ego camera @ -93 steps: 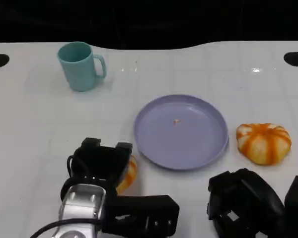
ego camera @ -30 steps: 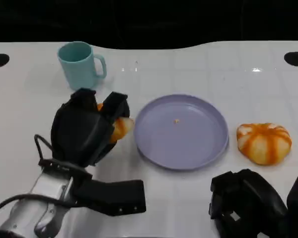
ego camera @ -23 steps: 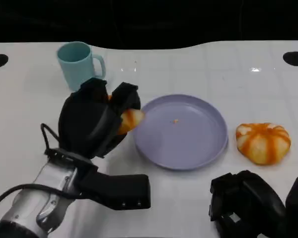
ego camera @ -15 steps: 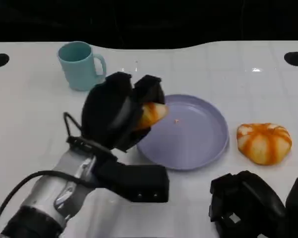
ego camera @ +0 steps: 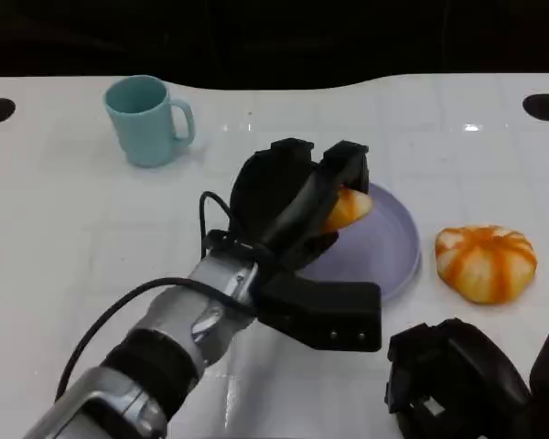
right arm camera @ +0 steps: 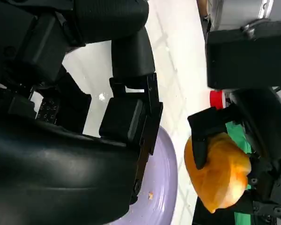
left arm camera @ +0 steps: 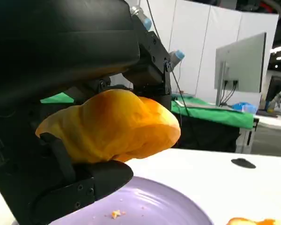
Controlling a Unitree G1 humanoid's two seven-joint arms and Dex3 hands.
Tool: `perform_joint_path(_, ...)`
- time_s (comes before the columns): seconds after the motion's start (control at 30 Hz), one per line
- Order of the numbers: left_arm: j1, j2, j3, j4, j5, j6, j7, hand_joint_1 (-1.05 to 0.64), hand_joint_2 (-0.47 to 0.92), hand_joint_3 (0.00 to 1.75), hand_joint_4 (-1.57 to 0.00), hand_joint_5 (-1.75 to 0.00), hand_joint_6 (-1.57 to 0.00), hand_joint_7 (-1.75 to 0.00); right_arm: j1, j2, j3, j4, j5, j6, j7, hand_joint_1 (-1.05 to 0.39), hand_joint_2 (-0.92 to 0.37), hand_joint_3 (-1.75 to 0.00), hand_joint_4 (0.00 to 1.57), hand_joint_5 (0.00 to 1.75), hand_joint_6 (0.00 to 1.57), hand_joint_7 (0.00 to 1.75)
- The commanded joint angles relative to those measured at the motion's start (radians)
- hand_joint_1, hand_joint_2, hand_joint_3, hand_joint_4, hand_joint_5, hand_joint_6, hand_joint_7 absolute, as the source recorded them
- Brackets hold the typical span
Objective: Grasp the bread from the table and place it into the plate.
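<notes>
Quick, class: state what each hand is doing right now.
Left hand: holds the bread above the plate.
Right hand: holds nothing; open or closed cannot be told.

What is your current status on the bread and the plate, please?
Left hand holds bread above purple plate. Right hand idle, low. Second bread beside the plate, not in the way.

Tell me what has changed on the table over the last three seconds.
The left hand lifted the bread it gripped near the table's front edge and carried it right, over the purple plate. The teal mug, the striped bun and the right hand kept their places.
</notes>
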Motion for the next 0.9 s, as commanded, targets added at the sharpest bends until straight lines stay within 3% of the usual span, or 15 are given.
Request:
perform_joint_path(0.03, -0.073, -0.027, -0.015, 0.112, -0.016, -0.023, 0.011, -0.32, 0.23, 1.46, -1.09, -1.75, -0.80, -1.75, 0.007, -0.007, -0.003, -0.010, 0.006, -0.001, -0.002, -1.05, -0.06, -1.34, 1.56, 1.28, 1.57, 0.99)
perform_joint_path(0.1, -0.089, -0.035, -0.017, 0.143, -0.029, -0.030, -0.014, -0.32, 0.30, 1.36, -1.05, -1.75, -0.75, -1.75, 0.008, -0.007, -0.002, -0.011, 0.004, -0.001, -0.004, -1.05, -0.07, -1.34, 1.55, 1.28, 1.57, 1.00)
perform_joint_path(0.17, -0.100, -0.039, -0.026, 0.159, -0.030, -0.020, -0.039, -0.36, 0.48, 1.07, -0.90, -1.57, -0.73, -1.31, 0.010, -0.007, -0.001, -0.014, 0.002, 0.002, -0.007, -1.05, -0.07, -1.34, 1.55, 1.28, 1.57, 1.00)
perform_joint_path(0.3, -0.107, -0.042, -0.043, 0.151, -0.024, 0.036, -0.113, -0.42, 0.59, 0.87, -0.69, -1.34, -0.55, -0.96, 0.011, -0.005, 0.001, -0.019, 0.003, 0.002, -0.010, -1.05, -0.05, -1.35, 1.56, 1.29, 1.57, 1.01)
perform_joint_path(0.37, -0.107, -0.037, -0.050, 0.134, -0.022, 0.060, -0.154, -0.45, 0.63, 0.77, -0.52, -1.21, -0.45, -0.80, 0.011, -0.005, 0.001, -0.016, 0.011, 0.002, -0.002, -1.05, -0.04, -1.36, 1.55, 1.28, 1.57, 1.00)
perform_joint_path(0.47, -0.110, -0.019, -0.068, 0.107, -0.015, 0.085, -0.227, -0.60, 0.85, 0.34, -0.31, -1.01, -0.32, -0.51, 0.012, -0.006, 0.003, -0.017, 0.003, -0.005, -0.006, -1.05, -0.04, -1.37, 1.55, 1.28, 1.57, 0.99)
perform_joint_path(0.5, -0.113, -0.013, -0.077, 0.097, -0.007, 0.100, -0.261, -0.63, 0.89, 0.29, -0.28, -0.99, -0.29, -0.48, 0.012, -0.006, 0.004, -0.018, 0.001, -0.005, -0.008, -1.05, -0.05, -1.37, 1.55, 1.28, 1.57, 0.99)
perform_joint_path(0.67, -0.111, 0.010, -0.107, 0.046, 0.010, 0.151, -0.367, -0.84, 0.92, 0.40, -0.03, -0.84, -0.08, -0.36, 0.013, -0.006, 0.004, -0.014, 0.001, -0.014, -0.005, -1.05, -0.05, -1.36, 1.55, 1.28, 1.57, 0.99)
perform_joint_path(0.77, -0.111, 0.031, -0.124, 0.007, 0.023, 0.179, -0.442, -0.96, 0.92, 0.50, 0.00, -0.60, -0.01, -0.34, 0.013, -0.007, 0.006, -0.017, -0.010, -0.010, -0.018, -1.05, -0.06, -1.36, 1.55, 1.28, 1.57, 1.00)
perform_joint_path(0.9, -0.099, 0.058, -0.122, -0.062, 0.023, 0.203, -0.516, -1.02, 0.92, 0.55, 0.00, -0.56, -0.02, -0.34, 0.014, -0.007, 0.007, -0.026, -0.009, -0.003, -0.022, -1.05, -0.06, -1.36, 1.55, 1.28, 1.57, 1.01)
